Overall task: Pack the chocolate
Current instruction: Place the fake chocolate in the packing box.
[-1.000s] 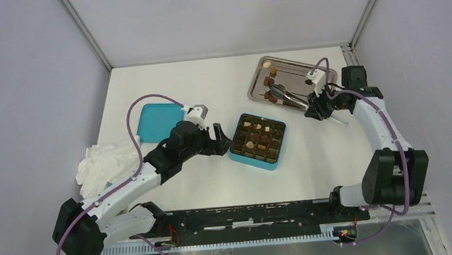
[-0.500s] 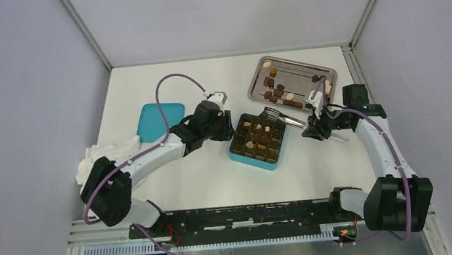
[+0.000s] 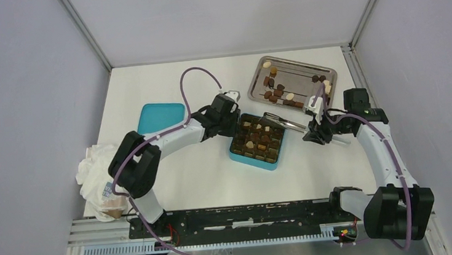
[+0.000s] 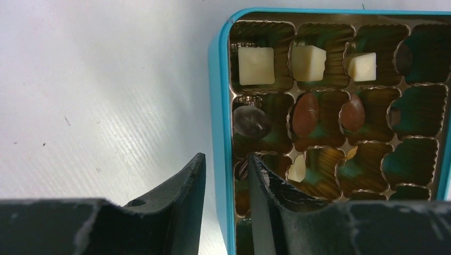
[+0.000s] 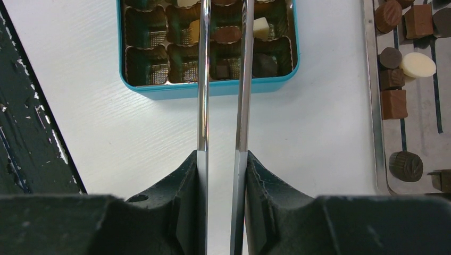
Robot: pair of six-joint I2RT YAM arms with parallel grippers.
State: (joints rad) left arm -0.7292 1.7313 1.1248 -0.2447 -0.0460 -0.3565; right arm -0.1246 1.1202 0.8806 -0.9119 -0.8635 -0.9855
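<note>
The teal box point(image 3: 254, 161) with its brown gridded insert sits mid-table, and chocolates point(image 3: 255, 138) lie in many of its cells. My left gripper point(image 3: 234, 124) straddles the box's left wall point(image 4: 218, 106), one finger outside and one inside. In the left wrist view this gripper point(image 4: 225, 156) stands narrowly open, with a slim gap on each side of the wall. My right gripper point(image 3: 310, 134) is shut on long metal tweezers point(image 3: 285, 122). Their arms point(image 5: 202, 79) reach over the box, the tips out of the right wrist view. More chocolates point(image 3: 277, 92) lie on the steel tray point(image 3: 296, 60).
The teal lid point(image 3: 160, 121) lies left of the box. A crumpled white cloth point(image 3: 97, 163) sits at the table's left edge. The tray's edge point(image 5: 372, 106) runs just beyond the tweezers. A black rail point(image 3: 250, 215) spans the near edge.
My left arm swung right to the box's far-left corner and its jaws narrowed round the wall. My right gripper carried the tweezers from the tray over to the box.
</note>
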